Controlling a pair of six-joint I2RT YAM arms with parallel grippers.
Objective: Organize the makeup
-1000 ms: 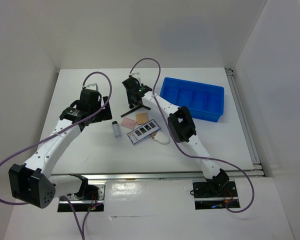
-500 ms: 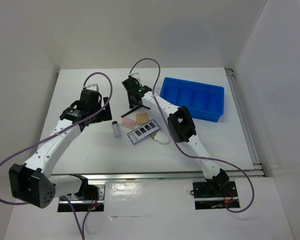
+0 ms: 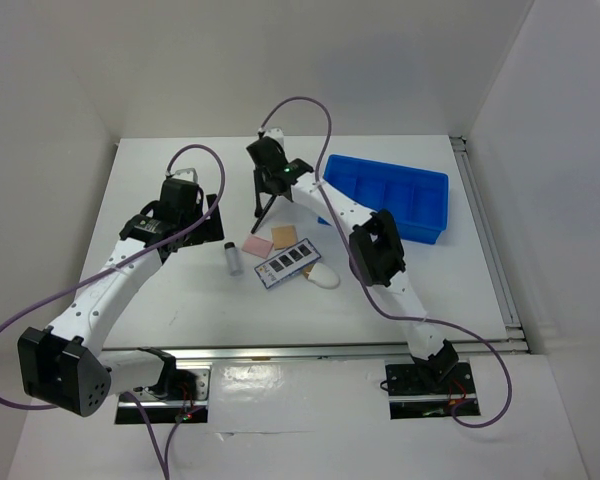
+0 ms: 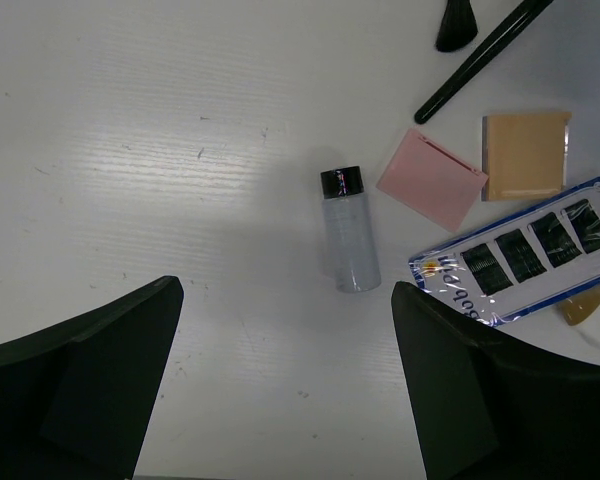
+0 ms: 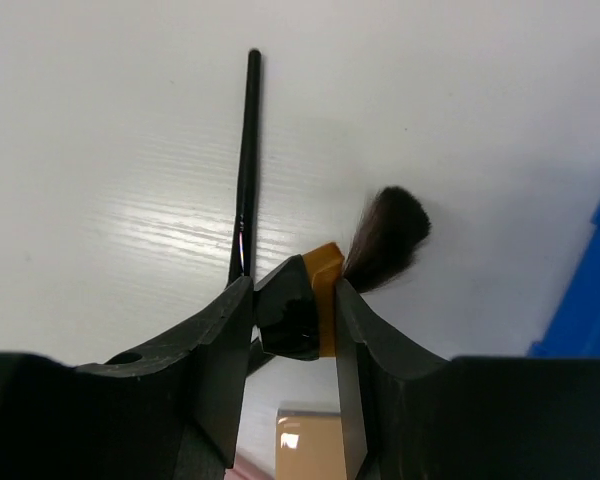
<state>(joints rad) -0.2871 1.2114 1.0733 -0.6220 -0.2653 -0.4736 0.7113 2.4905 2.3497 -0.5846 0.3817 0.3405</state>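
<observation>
**White table** [image 3: 160, 290]: bears all items; both arms reach over it from the near edge.

**Blue compartmented tray** [image 3: 388, 165]: stands at the far right of the table, apart from the cluster of makeup at the centre.

**Left gripper** [image 4: 285, 330]: jaws spread wide with nothing between them, poised above the table just to the left of the vial.

**Right gripper** [image 5: 315, 310]: fingers clamped on the gold ferrule of a dark-bristled brush [image 5: 385, 240], whose bristles project past the fingertips. It works at the far side of the cluster, to the left of the tray. The brush is clear of the table.

**Thin black brush** [image 5: 246, 150]: lies on the table beside the right gripper, its handle pointing away from the fingers.

**Blue-edged card** [image 4: 525, 265]: flat and slanted, showing four dark panels. It lies just near of the two pads.

**White oval sponge** [image 3: 322, 277]: lies at the near right corner of the card.

**Tan square pad** [image 4: 525, 155] and **pink square pad** [image 4: 432, 178]: lie flat side by side, the pink one between the tan pad and the vial.

**Clear vial** [image 4: 345, 235]: lies on its side with a black cap, at the left of the cluster and close to the pink pad.
</observation>
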